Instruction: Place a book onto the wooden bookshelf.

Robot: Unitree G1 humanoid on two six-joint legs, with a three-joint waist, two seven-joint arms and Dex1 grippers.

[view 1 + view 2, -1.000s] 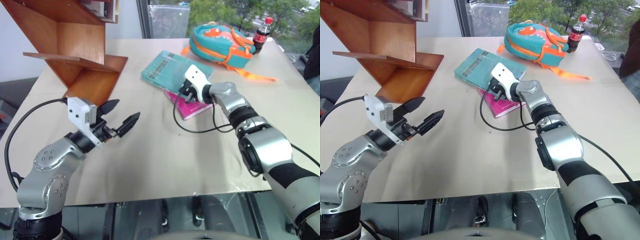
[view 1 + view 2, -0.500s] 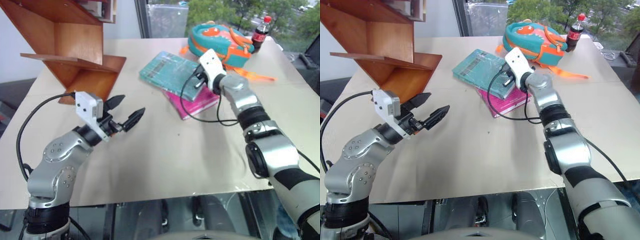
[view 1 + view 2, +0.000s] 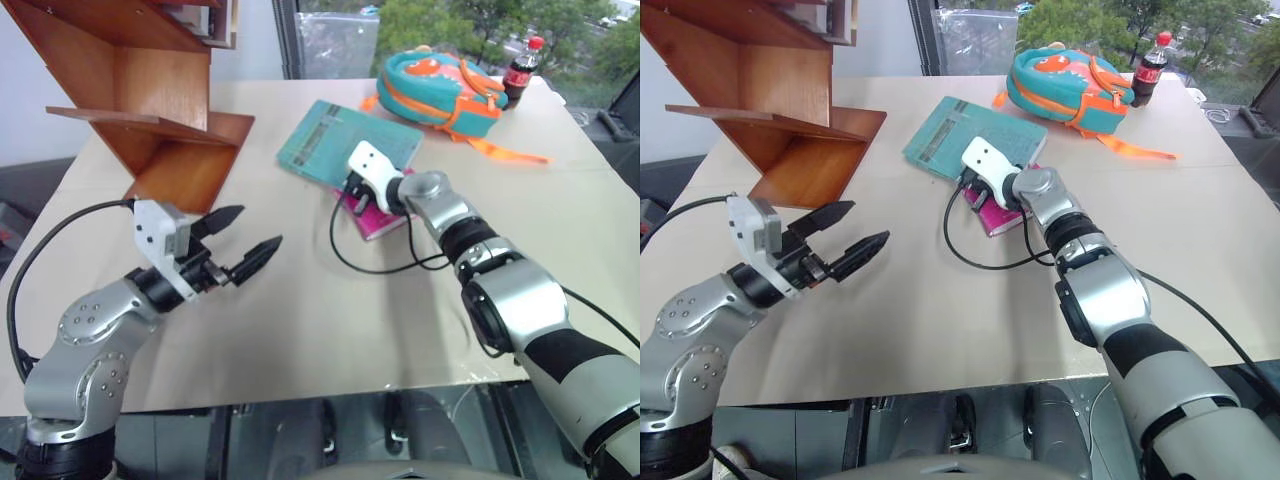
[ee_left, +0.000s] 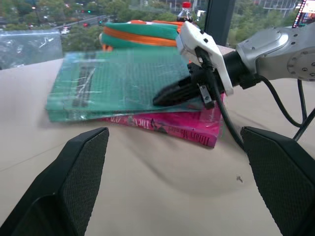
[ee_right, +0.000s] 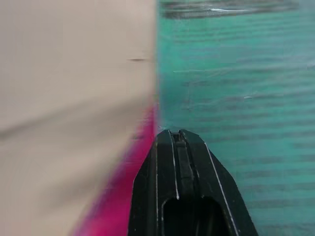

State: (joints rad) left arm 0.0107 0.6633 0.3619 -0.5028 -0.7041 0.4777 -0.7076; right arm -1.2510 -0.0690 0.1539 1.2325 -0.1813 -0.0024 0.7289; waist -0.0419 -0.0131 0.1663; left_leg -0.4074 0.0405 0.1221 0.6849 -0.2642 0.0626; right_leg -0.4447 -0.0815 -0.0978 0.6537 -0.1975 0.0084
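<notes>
Book lies atop a pink book, closed right gripper seemingly touching it; left gripper open.

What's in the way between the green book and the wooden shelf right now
Nothing visible. Bare table lies between the green book and the wooden shelf. The book rests on a pink book, with the shut right gripper at its near edge and the open left gripper off to the side.

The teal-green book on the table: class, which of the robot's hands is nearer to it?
Right. The right hand, shut, is at the teal-green book's near edge, above the pink book. The left hand, open, hovers well short of it.
</notes>
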